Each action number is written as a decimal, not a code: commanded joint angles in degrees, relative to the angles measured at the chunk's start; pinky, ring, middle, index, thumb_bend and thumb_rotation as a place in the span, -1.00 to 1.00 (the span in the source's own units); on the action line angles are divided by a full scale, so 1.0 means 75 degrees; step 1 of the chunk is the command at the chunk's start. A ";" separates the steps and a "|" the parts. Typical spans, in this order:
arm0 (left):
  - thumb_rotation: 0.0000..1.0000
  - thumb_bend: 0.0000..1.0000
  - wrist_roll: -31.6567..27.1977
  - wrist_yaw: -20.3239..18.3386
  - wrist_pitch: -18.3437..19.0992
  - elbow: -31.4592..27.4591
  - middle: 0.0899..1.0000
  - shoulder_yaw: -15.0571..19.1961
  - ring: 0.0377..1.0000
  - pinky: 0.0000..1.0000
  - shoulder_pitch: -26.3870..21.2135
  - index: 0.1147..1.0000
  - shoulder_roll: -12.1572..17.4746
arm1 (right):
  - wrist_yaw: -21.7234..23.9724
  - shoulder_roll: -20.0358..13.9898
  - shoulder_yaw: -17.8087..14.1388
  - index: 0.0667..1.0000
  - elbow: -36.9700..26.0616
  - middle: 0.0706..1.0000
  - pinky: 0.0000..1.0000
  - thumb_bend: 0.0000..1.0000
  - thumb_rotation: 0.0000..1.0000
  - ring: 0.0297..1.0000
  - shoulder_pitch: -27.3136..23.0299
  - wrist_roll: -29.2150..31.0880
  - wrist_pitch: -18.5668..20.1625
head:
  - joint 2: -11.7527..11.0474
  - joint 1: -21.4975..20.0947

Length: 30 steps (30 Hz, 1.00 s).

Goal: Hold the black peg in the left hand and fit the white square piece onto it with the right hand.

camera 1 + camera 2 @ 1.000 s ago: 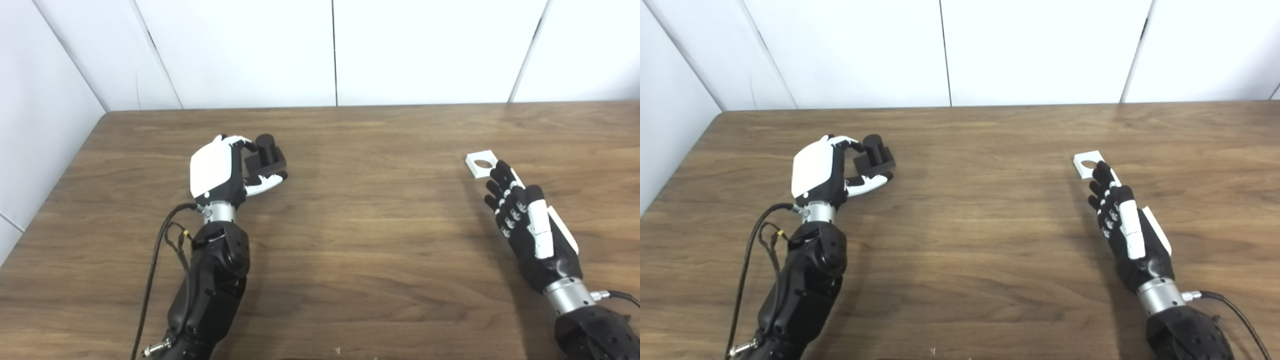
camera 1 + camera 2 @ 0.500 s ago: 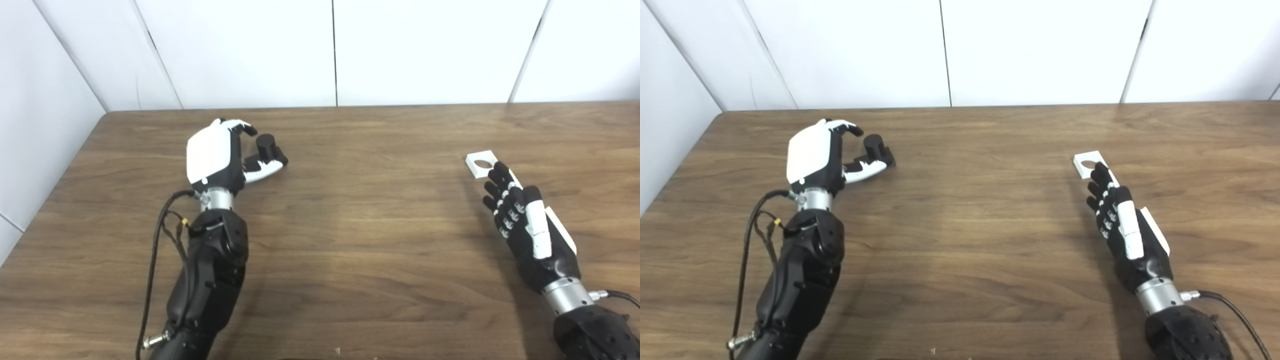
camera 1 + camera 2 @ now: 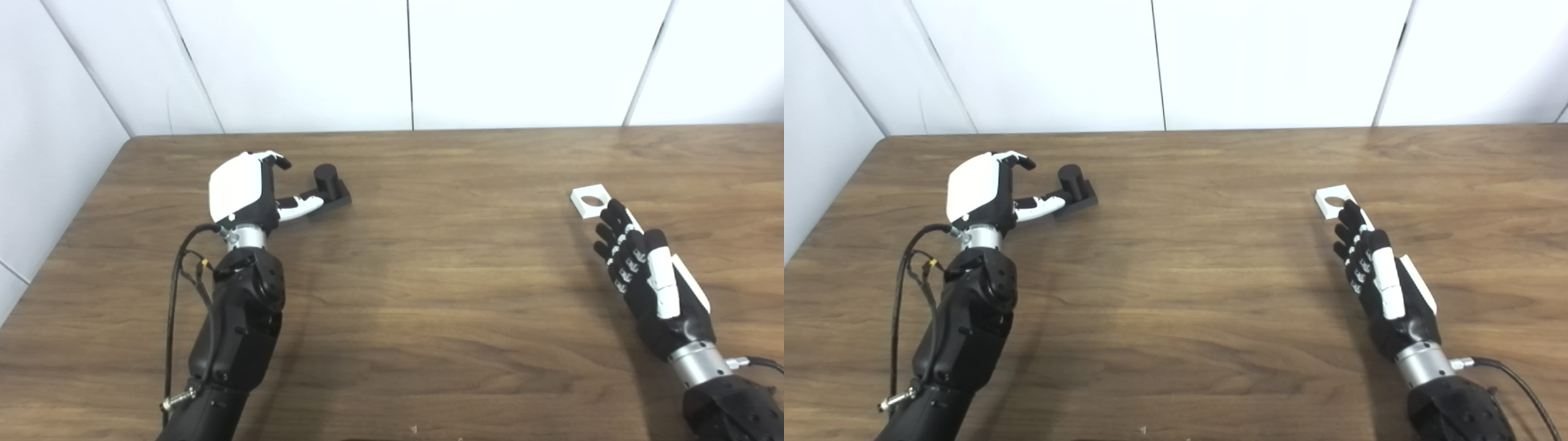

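The black peg, a short cylinder on a square black base, stands upright on the wooden table at the left. My left hand is open just left of it, its thumb reaching to the base and its fingers curled above, apart from the peg. The white square piece with a round hole lies flat on the table at the right. My right hand is open with fingers stretched out, its fingertips just short of the piece's near edge.
White wall panels stand behind the table's far edge. The table's left edge runs well to the left of the left arm. A black cable loops beside that arm.
My left hand has drawn back to the left from the black peg. My right hand has barely moved.
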 commanded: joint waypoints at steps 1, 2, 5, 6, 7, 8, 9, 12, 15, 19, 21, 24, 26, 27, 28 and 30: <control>-0.04 0.77 0.0021 0.0207 -0.0023 0.0016 0.63 0.0043 0.84 0.50 -0.0439 0.28 0.0247 | 0.0087 -0.0070 -0.0058 1.00 -0.0196 1.00 1.00 0.34 1.00 1.00 -0.0107 0.0082 -0.0304 | 0.0007 -0.0007; -0.04 0.78 -0.0028 0.0261 -0.0049 0.0093 0.62 0.0037 0.83 0.50 -0.0439 0.27 0.0255 | 0.0092 -0.0081 -0.0055 1.00 -0.0203 1.00 1.00 0.34 1.00 1.00 -0.0102 0.0095 -0.0302 | 0.0014 -0.0020; -0.04 0.80 -0.0217 0.0254 -0.0084 0.0248 0.62 0.0033 0.84 0.51 -0.0439 0.27 0.0261 | 0.0112 -0.0088 -0.0062 1.00 -0.0237 1.00 1.00 0.31 1.00 1.00 -0.0103 0.0171 -0.0265 | 0.0013 -0.0034; -0.04 0.80 -0.0266 0.0237 -0.0083 0.0281 0.62 0.0021 0.85 0.51 -0.0433 0.28 0.0261 | 0.0114 -0.0085 -0.0069 1.00 -0.0242 1.00 1.00 0.31 1.00 1.00 -0.0104 0.0199 -0.0254 | 0.0008 -0.0046; 0.00 0.80 -0.0291 0.0220 -0.0077 0.0347 0.63 -0.0005 0.84 0.48 -0.0434 0.29 0.0263 | 0.0105 -0.0084 -0.0072 1.00 -0.0251 1.00 1.00 0.30 1.00 1.00 -0.0107 0.0200 -0.0240 | -0.0001 -0.0063; 0.02 0.81 -0.0328 0.0241 -0.0083 0.0415 0.62 -0.0031 0.83 0.47 -0.0434 0.29 0.0267 | 0.0100 -0.0089 -0.0070 1.00 -0.0257 1.00 1.00 0.30 1.00 1.00 -0.0109 0.0194 -0.0235 | -0.0002 -0.0071; 0.03 0.81 -0.0372 0.0312 -0.0120 0.0514 0.62 -0.0056 0.82 0.47 -0.0437 0.29 0.0265 | 0.0102 -0.0097 -0.0068 1.00 -0.0263 1.00 1.00 0.30 1.00 1.00 -0.0111 0.0188 -0.0234 | -0.0008 -0.0073; 0.02 0.81 -0.0479 0.0408 -0.0209 0.0722 0.61 -0.0122 0.81 0.49 -0.0445 0.27 0.0278 | 0.0061 -0.0099 -0.0066 1.00 -0.0339 1.00 1.00 0.31 1.00 1.00 -0.0101 0.0159 -0.0153 | -0.0003 -0.0099; 0.01 0.81 -0.0530 0.0436 -0.0205 0.0851 0.62 -0.0190 0.81 0.49 -0.0473 0.25 0.0274 | 0.0034 -0.0106 -0.0063 1.00 -0.0381 1.00 1.00 0.33 1.00 1.00 -0.0072 0.0108 -0.0138 | 0.0002 -0.0110; 0.01 0.82 -0.0645 0.0468 -0.0269 0.1001 0.61 -0.0291 0.79 0.47 -0.0514 0.25 0.0292 | 0.0042 -0.0109 -0.0066 1.00 -0.0373 1.00 1.00 0.33 1.00 1.00 -0.0037 0.0108 -0.0180 | -0.0007 -0.0135; 0.02 0.81 -0.0749 0.0408 -0.0301 0.1017 0.61 -0.0322 0.80 0.48 -0.0530 0.26 0.0299 | 0.0057 -0.0126 -0.0059 1.00 -0.0336 1.00 1.00 0.34 1.00 1.00 -0.0027 0.0071 -0.0259 | -0.0008 -0.0139; 0.00 0.81 -0.0889 0.0356 -0.0286 0.0992 0.62 -0.0349 0.80 0.49 -0.0552 0.26 0.0273 | 0.0035 -0.0126 -0.0045 1.00 -0.0347 1.00 1.00 0.34 1.00 1.00 -0.0016 0.0011 -0.0250 | -0.0011 -0.0145; -0.03 0.82 -0.0916 0.0369 -0.0271 0.0992 0.62 -0.0399 0.80 0.48 -0.0569 0.23 0.0257 | 0.0055 -0.0121 -0.0039 1.00 -0.0348 1.00 1.00 0.34 1.00 1.00 -0.0004 0.0025 -0.0266 | -0.0004 -0.0164; -0.05 0.81 -0.0921 0.0370 -0.0258 0.0990 0.62 -0.0429 0.80 0.46 -0.0578 0.23 0.0251 | 0.0064 -0.0115 -0.0041 1.00 -0.0333 1.00 1.00 0.33 1.00 1.00 -0.0004 0.0037 -0.0287 | -0.0004 -0.0164; -0.07 0.81 -0.0911 0.0379 -0.0242 0.1002 0.62 -0.0466 0.81 0.47 -0.0590 0.23 0.0246 | 0.0071 -0.0109 -0.0039 1.00 -0.0330 1.00 1.00 0.33 1.00 1.00 0.0000 0.0048 -0.0292 | -0.0015 -0.0165; -0.07 0.82 -0.0890 0.0446 -0.0261 0.1039 0.61 -0.0536 0.80 0.49 -0.0606 0.23 0.0242 | 0.0067 -0.0100 -0.0035 1.00 -0.0325 1.00 1.00 0.33 1.00 1.00 0.0008 0.0052 -0.0291 | -0.0017 -0.0171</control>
